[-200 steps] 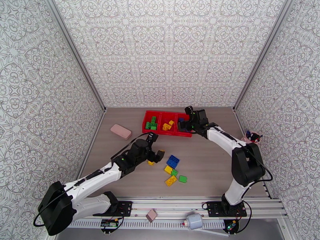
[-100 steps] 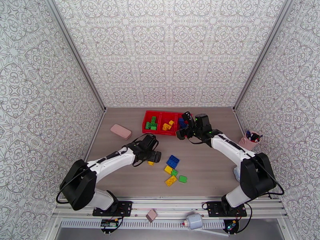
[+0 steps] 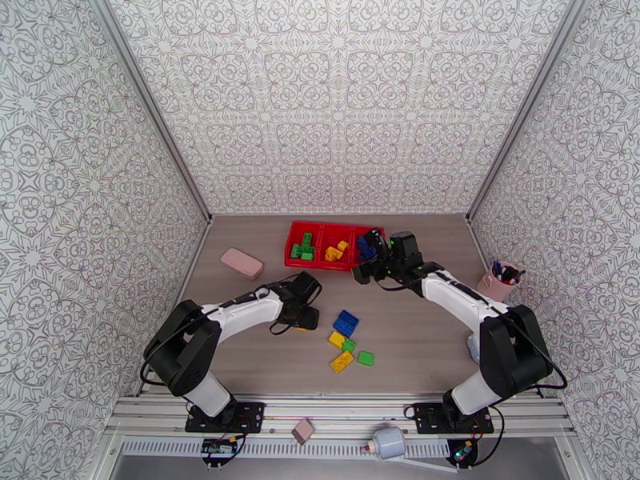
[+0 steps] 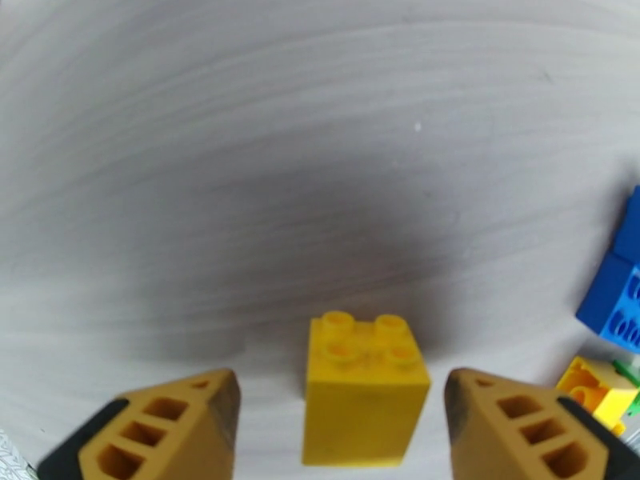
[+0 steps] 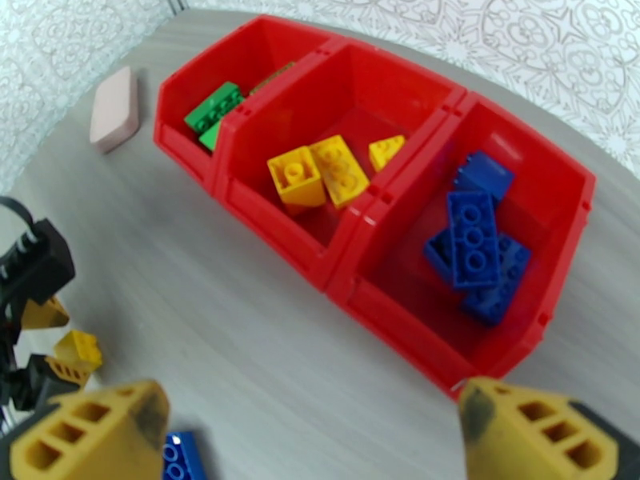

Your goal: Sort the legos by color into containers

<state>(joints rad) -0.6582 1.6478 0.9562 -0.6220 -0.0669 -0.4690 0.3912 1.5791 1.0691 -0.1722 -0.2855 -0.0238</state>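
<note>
On the table (image 4: 240, 154), a yellow square brick (image 4: 364, 386) stands studs-up between my left gripper's (image 4: 342, 398) fingers, which have narrowed since a second ago but clear both its sides. My right gripper (image 5: 312, 410), spread wide and empty, has backed off the red tray's (image 5: 336, 262) blue-brick compartment.

Loose: 3 yellow legos (image 3: 337, 338), 2 green legos (image 3: 366, 358), 2 blue legos (image 3: 346, 322). 1 red tray (image 5: 400, 314) split in 3; middle part holds 3 yellow. 1 pink block (image 3: 242, 263), 1 pen cup (image 3: 496, 283)
</note>
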